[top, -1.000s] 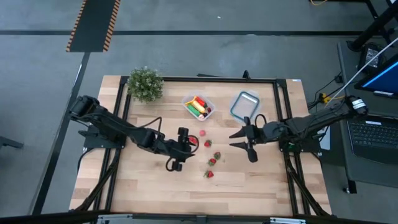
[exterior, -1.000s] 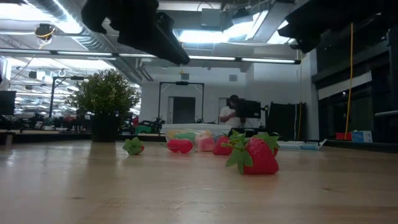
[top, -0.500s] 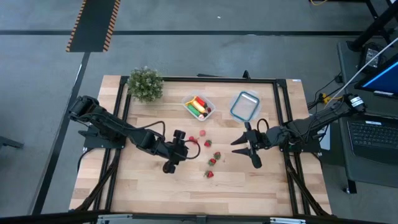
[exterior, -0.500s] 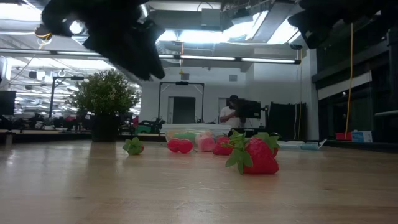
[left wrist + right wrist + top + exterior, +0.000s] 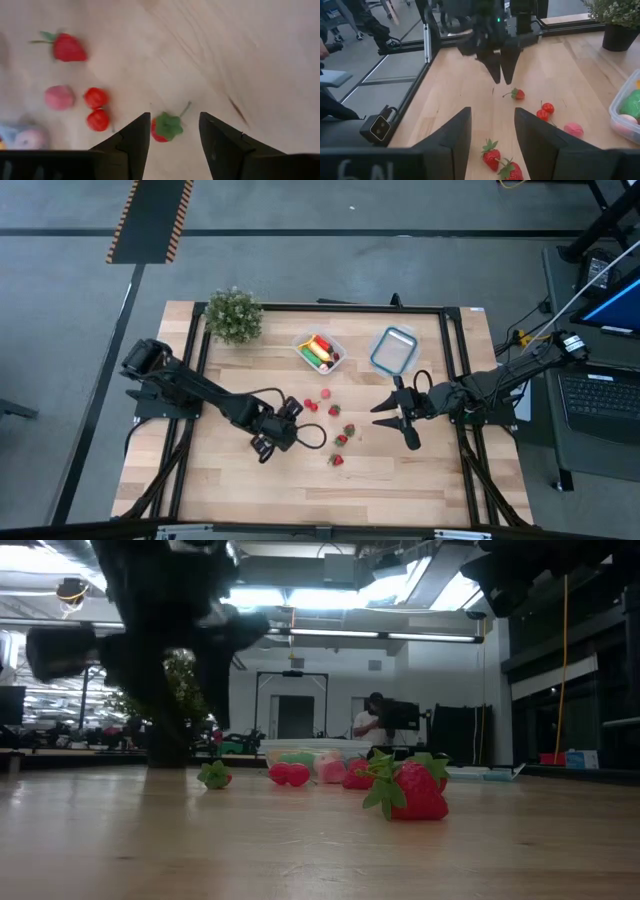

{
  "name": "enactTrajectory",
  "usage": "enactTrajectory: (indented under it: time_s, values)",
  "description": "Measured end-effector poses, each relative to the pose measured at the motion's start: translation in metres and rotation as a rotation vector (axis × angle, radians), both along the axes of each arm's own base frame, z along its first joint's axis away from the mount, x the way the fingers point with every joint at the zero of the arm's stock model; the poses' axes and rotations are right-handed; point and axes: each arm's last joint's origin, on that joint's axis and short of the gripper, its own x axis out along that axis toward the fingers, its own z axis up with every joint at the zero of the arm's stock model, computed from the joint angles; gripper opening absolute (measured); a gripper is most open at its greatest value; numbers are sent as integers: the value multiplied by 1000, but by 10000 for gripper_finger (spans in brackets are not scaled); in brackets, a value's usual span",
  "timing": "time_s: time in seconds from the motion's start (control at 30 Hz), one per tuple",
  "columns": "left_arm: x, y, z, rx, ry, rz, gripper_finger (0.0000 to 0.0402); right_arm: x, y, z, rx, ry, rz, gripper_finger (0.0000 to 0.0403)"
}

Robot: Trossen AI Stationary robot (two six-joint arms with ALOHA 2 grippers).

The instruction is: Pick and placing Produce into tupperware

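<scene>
Left gripper (image 5: 259, 451) low over mid-bench, jaws parted, nothing held, a green-capped strawberry (image 5: 165, 128) showing between its fingertips in the wrist view. Right gripper (image 5: 392, 422) hovering right of centre, jaws part open, empty. Tupperware (image 5: 320, 351) near the bench's far edge, centre, already holding a yellow banana (image 5: 314, 355), a green piece and red pieces. Blue-rimmed clear piece (image 5: 394, 349) just to its right. 2 cherries (image 5: 97, 109), a pink piece (image 5: 59, 97) and several strawberries loose on the wood, between the 2 grippers.
</scene>
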Motion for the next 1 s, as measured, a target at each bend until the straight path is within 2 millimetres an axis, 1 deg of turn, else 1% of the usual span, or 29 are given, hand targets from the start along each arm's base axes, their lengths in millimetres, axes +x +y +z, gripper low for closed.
enactTrajectory:
  time_s: [0.13,0.3,0.63,0.8,1.0]
  values:
    - [3,-1,-15,64,56,-58,150,0,0,0,-1,0,0,152]
    - [4,0,-23,105,93,-98,143,0,0,0,-4,1,1,152]
    - [5,0,-24,124,120,-219,127,0,0,0,-7,2,2,152]
    - [7,6,-24,134,127,-239,120,0,0,0,-5,2,2,152]
    - [12,10,-24,76,106,-269,112,0,0,0,-4,2,1,152]
